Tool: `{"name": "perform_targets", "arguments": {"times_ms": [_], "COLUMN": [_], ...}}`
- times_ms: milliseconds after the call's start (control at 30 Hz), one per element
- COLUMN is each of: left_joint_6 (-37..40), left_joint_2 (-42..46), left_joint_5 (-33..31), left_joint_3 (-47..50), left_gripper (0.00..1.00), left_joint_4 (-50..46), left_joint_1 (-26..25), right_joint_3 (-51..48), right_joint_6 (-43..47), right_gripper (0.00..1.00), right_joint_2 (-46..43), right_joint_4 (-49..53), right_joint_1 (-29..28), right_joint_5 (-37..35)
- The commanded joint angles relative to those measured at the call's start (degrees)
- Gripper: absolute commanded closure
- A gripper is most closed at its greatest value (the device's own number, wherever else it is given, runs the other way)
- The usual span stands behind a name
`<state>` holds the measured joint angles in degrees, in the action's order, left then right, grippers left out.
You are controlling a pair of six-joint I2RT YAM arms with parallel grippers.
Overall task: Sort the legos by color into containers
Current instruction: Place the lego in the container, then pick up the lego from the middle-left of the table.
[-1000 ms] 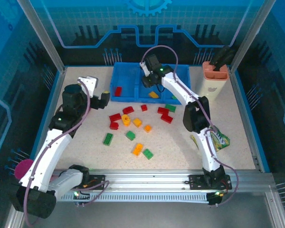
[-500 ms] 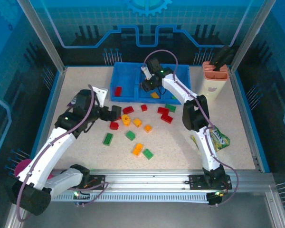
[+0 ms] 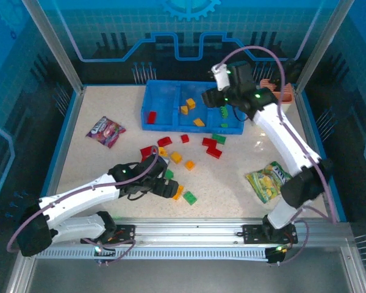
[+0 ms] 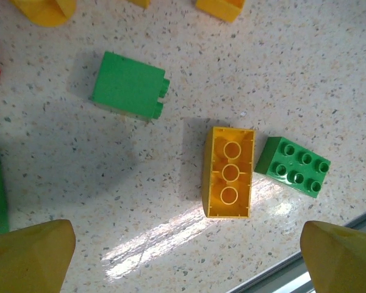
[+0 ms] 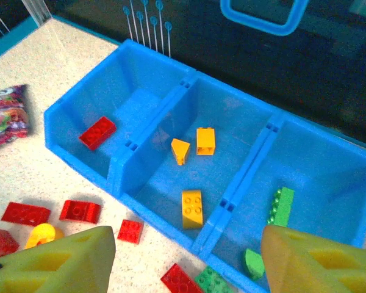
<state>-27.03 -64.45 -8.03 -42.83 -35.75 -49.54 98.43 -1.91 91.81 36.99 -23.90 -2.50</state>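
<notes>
Left fingers (image 4: 30,259), spread and empty, hover over the upturned yellow brick (image 4: 229,173) on the worktop. Centre before descending, clearing the green brick (image 4: 293,166) touching at three o'clock. Right fingers (image 5: 55,262) gape empty above the blue bin (image 5: 119,168).

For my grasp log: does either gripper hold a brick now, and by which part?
Nothing is held. The left gripper is open above the orange-yellow brick, the right gripper open above the blue bin, both empty.

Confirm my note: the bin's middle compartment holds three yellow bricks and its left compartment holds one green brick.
The brick in the left compartment is red, not green, as the right wrist view shows; the middle compartment does hold three yellow bricks.
</notes>
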Motion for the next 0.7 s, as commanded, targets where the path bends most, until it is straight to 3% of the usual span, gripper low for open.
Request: {"name": "perform_targets", "arguments": {"times_ms": [0,300,667], "left_joint_6": [-3.3,-3.5,-4.4], "left_joint_2": [-1.8,-8.1,-16.1], "left_joint_5": [-2.2,-4.5,-6.0], "left_joint_3": [1.1,-0.9,-3.6], "left_gripper": [0.05,0.05,0.05], "left_joint_4": [3.7,4.5,5.6], "left_joint_1": [-1.1,-3.5,-5.3], "right_joint_3": [-8.9,-23.1,-26.2], "right_joint_6": [-3.5,-6.3,-6.6], "right_gripper": [0.34,0.32,0.3], "right_joint_2": [-1.8,-7.9,-8.0], "right_joint_4": [-0.2,-1.0,-0.9], "right_joint_1": [0.3,0.4,0.4], "right_joint_5": [1.4,2.8,4.1]}}
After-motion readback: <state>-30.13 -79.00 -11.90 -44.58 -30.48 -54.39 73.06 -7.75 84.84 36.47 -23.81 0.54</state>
